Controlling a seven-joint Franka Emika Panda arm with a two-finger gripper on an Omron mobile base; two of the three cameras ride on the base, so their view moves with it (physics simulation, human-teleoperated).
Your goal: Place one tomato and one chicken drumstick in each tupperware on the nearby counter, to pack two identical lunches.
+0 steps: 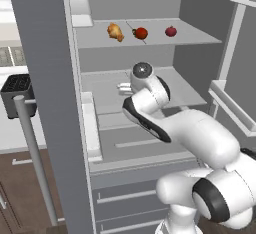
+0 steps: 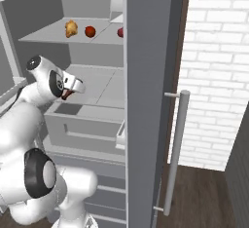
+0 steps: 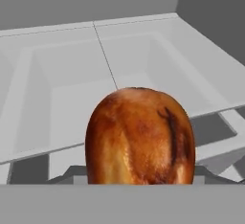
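Left base view
- Fridge shelf (image 1: 195,38): upper shelf of the open fridge carries one chicken drumstick (image 1: 115,32), a bright red tomato (image 1: 140,33) with green top, and a darker crimson onion (image 1: 171,31), in a row, apart from one another.
- Arm: reaches in over the lower shelf; tool (image 1: 125,87) points into the fridge, its load hidden from here.

Right base view
- Same shelf: drumstick, red tomato and the edge of the crimson onion behind the door edge.
- Tool: (image 2: 68,93) shows a small dark reddish-brown patch at its tip, judged to be a second drumstick.

Hand view
- Held drumstick (image 3: 140,137): fat, rounded end fills the lower centre, glossy orange-brown with darker seared streaks; it sits where the tool's tips rise, over pale fridge drawers.
- Tool state: tips show on either side of the meat; judged clamped on this drumstick.

Handling (judgement)
- Weight: light.
- Surface: glossy skin, probably slippery.
- Stiffness: firm along the bone, softer in the fat end.
- Hold point: across the thick meaty end, as now; the thin bone end would likely swing.
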